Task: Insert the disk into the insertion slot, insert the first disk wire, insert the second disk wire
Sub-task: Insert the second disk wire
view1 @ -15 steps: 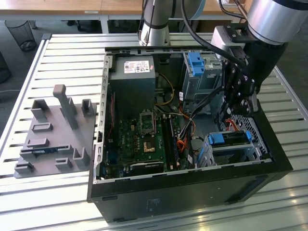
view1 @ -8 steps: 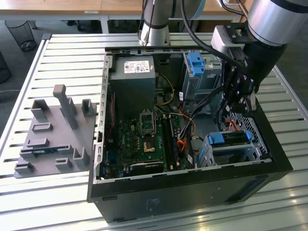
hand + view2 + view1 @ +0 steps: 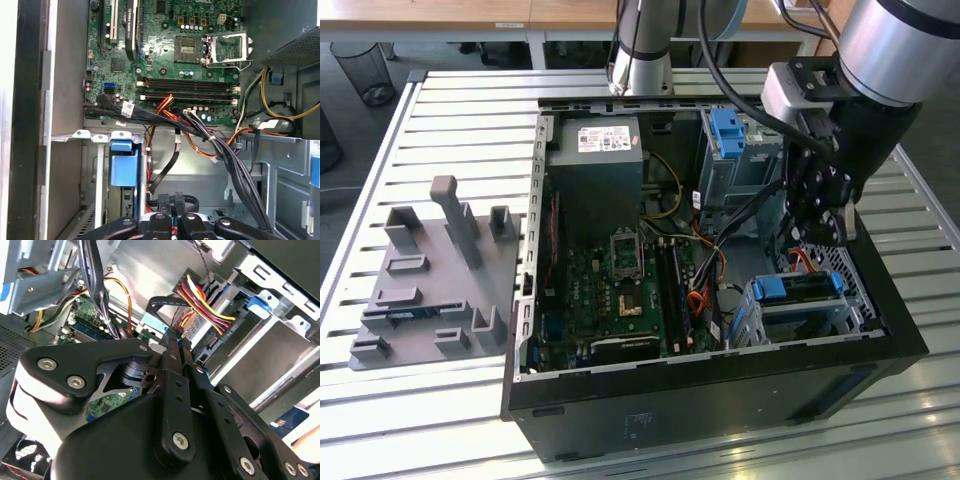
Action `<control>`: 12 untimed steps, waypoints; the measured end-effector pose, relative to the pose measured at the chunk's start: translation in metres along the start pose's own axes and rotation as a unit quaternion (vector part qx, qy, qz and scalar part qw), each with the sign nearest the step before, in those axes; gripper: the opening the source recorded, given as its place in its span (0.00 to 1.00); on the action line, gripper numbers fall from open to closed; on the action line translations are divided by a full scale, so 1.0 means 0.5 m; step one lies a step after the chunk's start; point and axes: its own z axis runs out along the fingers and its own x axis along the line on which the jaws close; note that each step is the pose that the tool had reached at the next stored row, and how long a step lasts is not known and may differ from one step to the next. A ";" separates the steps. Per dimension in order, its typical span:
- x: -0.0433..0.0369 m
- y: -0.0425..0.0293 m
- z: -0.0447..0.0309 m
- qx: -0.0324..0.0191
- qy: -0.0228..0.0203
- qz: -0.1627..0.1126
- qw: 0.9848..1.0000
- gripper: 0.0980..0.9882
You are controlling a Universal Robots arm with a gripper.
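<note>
Disk [image 3: 798,288] in slot [image 3: 748,318] w/ end effector [image 3: 825,232] just above

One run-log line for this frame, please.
disk: in insertion slot | gripper: shut on black wire, near disk

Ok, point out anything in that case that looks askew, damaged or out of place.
Nothing stands out. The disk sits square in the insertion slot, the gripper hangs close by, and the cable bundle drapes loosely across the case with no visible damage.
</note>
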 end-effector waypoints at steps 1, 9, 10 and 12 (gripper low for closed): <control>0.003 0.000 0.000 0.000 0.000 0.000 1.000 0.06; 0.020 0.000 -0.001 0.000 0.000 0.000 1.000 0.06; 0.020 0.000 -0.001 0.000 0.000 0.000 1.000 0.06; 0.024 0.000 -0.001 0.000 0.000 -0.001 1.000 0.06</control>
